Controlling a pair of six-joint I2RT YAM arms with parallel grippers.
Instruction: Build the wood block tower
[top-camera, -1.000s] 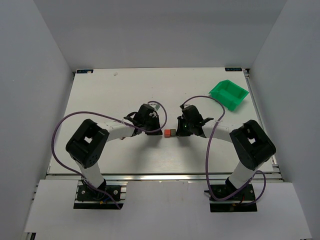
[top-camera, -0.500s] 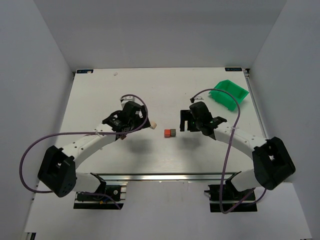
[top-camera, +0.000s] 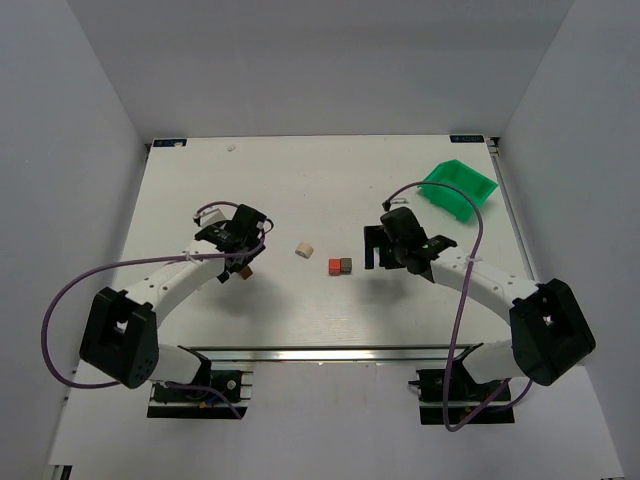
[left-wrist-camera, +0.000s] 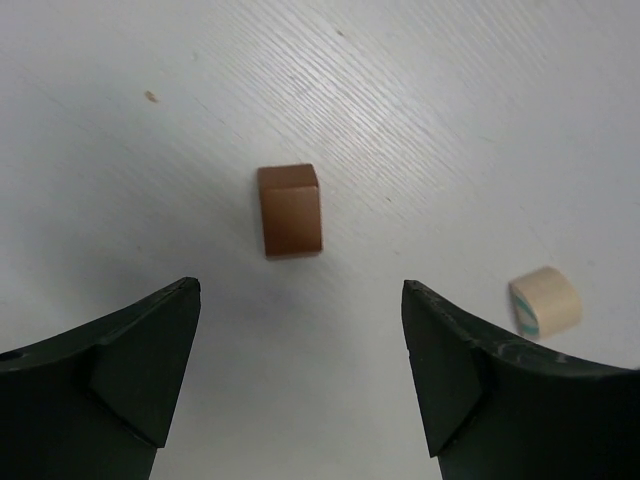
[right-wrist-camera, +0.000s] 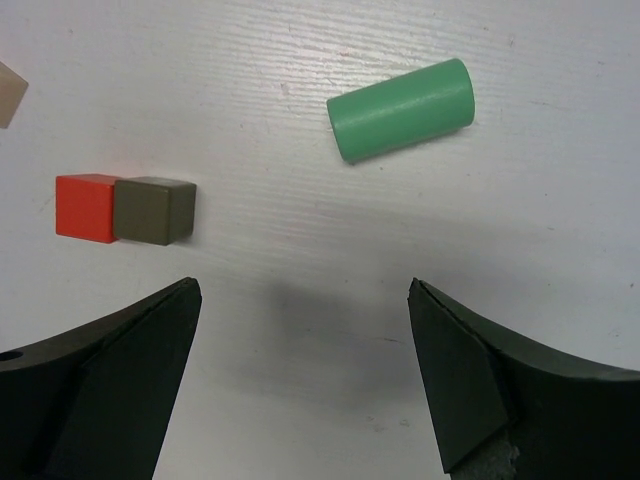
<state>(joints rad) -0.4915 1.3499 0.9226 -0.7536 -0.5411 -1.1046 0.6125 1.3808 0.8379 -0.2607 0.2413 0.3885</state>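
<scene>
No tower yet: a small red wooden cube (top-camera: 334, 266) and a grey-brown wooden cube (top-camera: 346, 265) sit touching, side by side, mid-way across the white table (top-camera: 200, 180). The right gripper (right-wrist-camera: 302, 290), nearer them, gapes empty. A pale green wooden cylinder (right-wrist-camera: 402, 110) lies ahead of it, axis crosswise. The left gripper (left-wrist-camera: 298, 290), also wide and empty, has a dark brown wooden block (left-wrist-camera: 290, 210) centred just ahead.

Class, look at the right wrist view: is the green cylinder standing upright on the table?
No, the green cylinder lies on its side on the table, showing its long curved wall and one round end.
</scene>
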